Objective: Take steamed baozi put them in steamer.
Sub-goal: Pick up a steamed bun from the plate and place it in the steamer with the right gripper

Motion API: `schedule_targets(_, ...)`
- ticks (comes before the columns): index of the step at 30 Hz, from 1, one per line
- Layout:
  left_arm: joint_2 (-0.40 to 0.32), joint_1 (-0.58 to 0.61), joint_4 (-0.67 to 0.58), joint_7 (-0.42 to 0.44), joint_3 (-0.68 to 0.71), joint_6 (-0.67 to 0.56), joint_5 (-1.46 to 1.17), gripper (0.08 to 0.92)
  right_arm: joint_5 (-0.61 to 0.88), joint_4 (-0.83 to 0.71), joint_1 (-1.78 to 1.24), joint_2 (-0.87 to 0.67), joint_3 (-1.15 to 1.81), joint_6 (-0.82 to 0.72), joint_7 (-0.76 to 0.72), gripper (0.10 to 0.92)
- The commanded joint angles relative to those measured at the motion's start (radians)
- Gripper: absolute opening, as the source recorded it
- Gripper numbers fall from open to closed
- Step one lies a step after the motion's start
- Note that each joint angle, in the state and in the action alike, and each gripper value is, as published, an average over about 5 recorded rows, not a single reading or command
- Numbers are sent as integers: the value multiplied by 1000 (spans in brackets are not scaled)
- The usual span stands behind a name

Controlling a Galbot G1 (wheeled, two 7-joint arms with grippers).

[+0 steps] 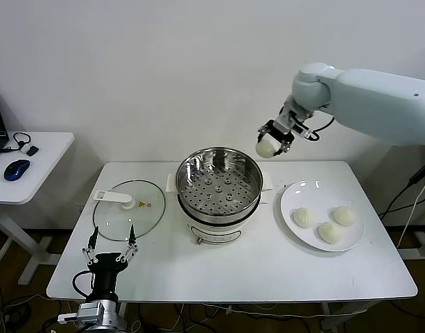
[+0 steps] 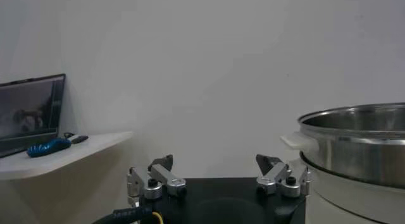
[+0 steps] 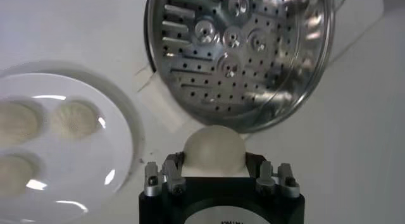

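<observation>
My right tool [image 1: 274,143] pinches one baozi [image 1: 266,148] by its sides, up beside the steamer [image 1: 219,182], and since the bun looks soft, light and easily dented, I judge a gentle mid-dome hold best.

A lab or test room set up as a mock kitchen is indicated. A bare white wall [image 1: 129,69] is seen behind a plain white tabletop [image 1: 233,270] on which cookware is laid out: a steel steamer [image 1: 219,184] on a white electric base, a glass lid [image 1: 129,209], a white plate [image 1: 322,215] with buns. A small side desk [image 1: 32,166] is noted at the robot's left, carrying a laptop [image 2: 31,114], a blue mouse [image 1: 16,168] and a cable. Loose cables are seen on the floor [image 1: 11,305] beneath. No stove, sink or cupboards are visible.
</observation>
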Motion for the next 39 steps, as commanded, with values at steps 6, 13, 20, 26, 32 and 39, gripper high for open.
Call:
schedule_targets(6,-49,1,3,-2,-9,-3,-1,823,-172,-40,-79,184,29,130,109,653)
schedule_targets(13,-49,3,6,-2,-17,-4,-3,823,-200,-126,-188,206,45,154,112,653)
schedule_targets(20,-49,-1,11,-2,-17,-9,-3,823,-211,-262,-260,251,59,211,115,653)
schedule_targets(26,-49,-3,13,-2,-18,-14,-4,823,-226,-365,-282,288,59,255,119,653)
schedule_targets(32,-49,-5,15,-3,-19,-18,-7,823,-245,-435,-304,318,64,274,133,653)
schedule_targets(39,-49,-7,16,-4,-24,-21,-17,823,-249,-510,-323,358,70,289,145,653)
